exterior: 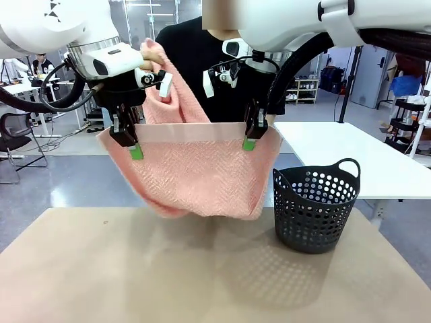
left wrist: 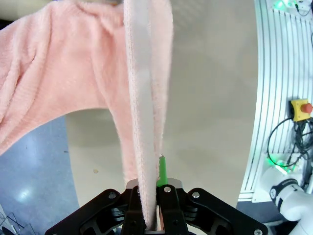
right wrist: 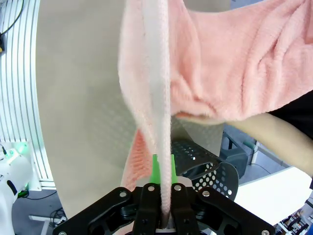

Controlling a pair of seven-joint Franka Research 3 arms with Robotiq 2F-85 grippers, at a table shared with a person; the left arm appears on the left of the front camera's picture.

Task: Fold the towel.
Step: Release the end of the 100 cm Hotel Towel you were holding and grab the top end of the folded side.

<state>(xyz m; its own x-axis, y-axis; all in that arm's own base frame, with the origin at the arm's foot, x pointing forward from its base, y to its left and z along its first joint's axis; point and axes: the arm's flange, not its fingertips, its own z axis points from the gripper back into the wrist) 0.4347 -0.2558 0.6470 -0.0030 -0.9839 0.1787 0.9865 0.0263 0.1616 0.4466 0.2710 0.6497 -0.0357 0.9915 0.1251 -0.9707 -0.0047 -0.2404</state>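
Front view: the towel (exterior: 202, 176) hangs in the air above the table (exterior: 135, 269), its plain band stretched level between the left gripper (exterior: 137, 152) and the right gripper (exterior: 249, 143). A person (exterior: 195, 47) in a black top stands just behind it.
Far end of the cloth: from the left gripper's side the towel climbs to the person's chest, where a hand (exterior: 145, 65) shows against it.
Left wrist view: shows the band edge-on, running straight up from between the fingers, with the rest of the cloth billowing off to one side over bare tabletop. A red push-button (left wrist: 305, 106) sits at the frame's edge.
Right wrist view: shows the same band edge-on, the basket's rim below the drooping cloth, and the person's bare forearm (right wrist: 274, 137) under the towel's far fold.
Left gripper: fingers pressed together, pinching the pale band near one corner.
Right gripper: fingers pressed together, pinching the band near the other corner.
Count: one towel, one basket (exterior: 315, 208), two grippers, one person.
Basket: dark, perforated, with loop handles; it stands on the table beside the towel's lower right edge, apart from the cloth.
Towel, look: salmon pink, herringbone weave, paler flat band along the held edge. The body sags in a loose pouch below the band, its lowest fold clear of the tabletop.
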